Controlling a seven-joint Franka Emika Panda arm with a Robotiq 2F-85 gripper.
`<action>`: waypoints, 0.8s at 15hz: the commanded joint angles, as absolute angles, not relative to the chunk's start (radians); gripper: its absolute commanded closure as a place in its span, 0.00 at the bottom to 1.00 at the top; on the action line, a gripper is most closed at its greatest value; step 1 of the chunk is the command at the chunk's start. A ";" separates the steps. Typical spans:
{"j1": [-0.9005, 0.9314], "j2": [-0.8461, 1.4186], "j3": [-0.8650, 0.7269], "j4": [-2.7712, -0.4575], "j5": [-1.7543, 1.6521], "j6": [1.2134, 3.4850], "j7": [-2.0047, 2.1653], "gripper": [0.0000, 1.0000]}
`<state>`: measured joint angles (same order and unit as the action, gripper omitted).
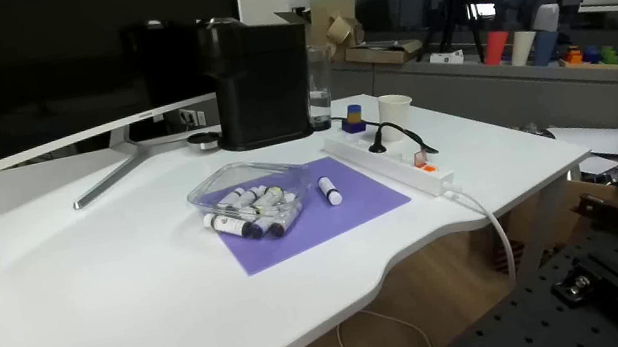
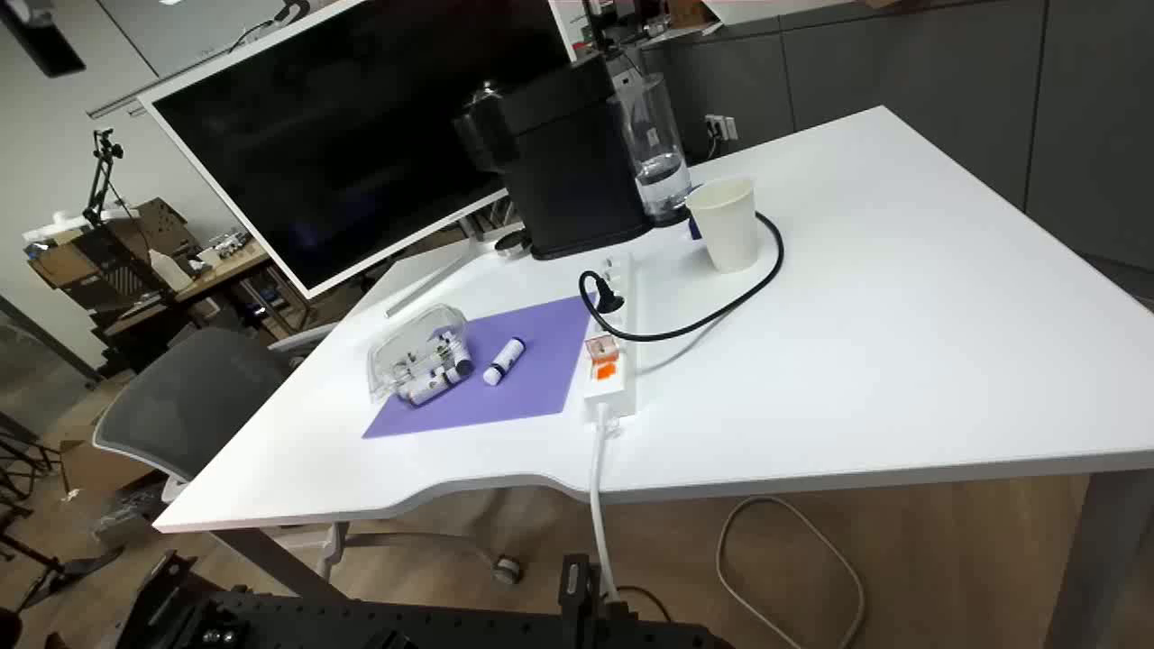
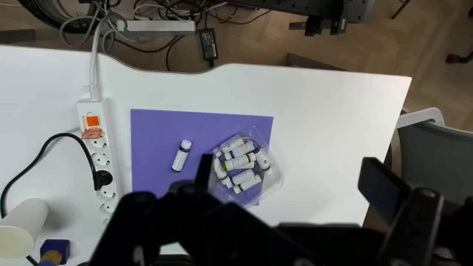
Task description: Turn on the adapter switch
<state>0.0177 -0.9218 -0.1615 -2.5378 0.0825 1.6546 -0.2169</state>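
Note:
The adapter, a long white power strip, lies on the white table in both exterior views (image 1: 388, 163) (image 2: 625, 370) and at the left of the wrist view (image 3: 111, 162). Its switch, a small orange rocker, is at the white-cable end (image 1: 427, 167) (image 2: 605, 370) (image 3: 92, 121). A translucent orange cover (image 3: 92, 133) stands raised beside the switch. My gripper (image 3: 292, 181) is open and empty, high above the table. In the wrist view the strip is left of both fingers; the strip's far end is hidden behind the gripper. Neither exterior view shows the gripper.
A black plug (image 3: 104, 178) with its cable sits in the strip. A paper cup (image 2: 728, 225) and stacked blocks (image 1: 353, 119) stand close by. A purple sheet (image 3: 159, 129) bears a clear box (image 3: 273, 181) of white tubes and a loose tube (image 3: 181, 157). A black machine (image 1: 262, 81) and monitor (image 1: 64, 63) stand behind.

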 commanded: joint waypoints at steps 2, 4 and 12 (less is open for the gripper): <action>0.009 -0.921 -0.156 -2.535 0.087 1.654 -0.223 0.00; 0.008 -0.922 -0.156 -2.535 0.087 1.654 -0.223 0.00; 0.000 -0.931 -0.150 -2.552 0.073 1.709 -0.225 0.00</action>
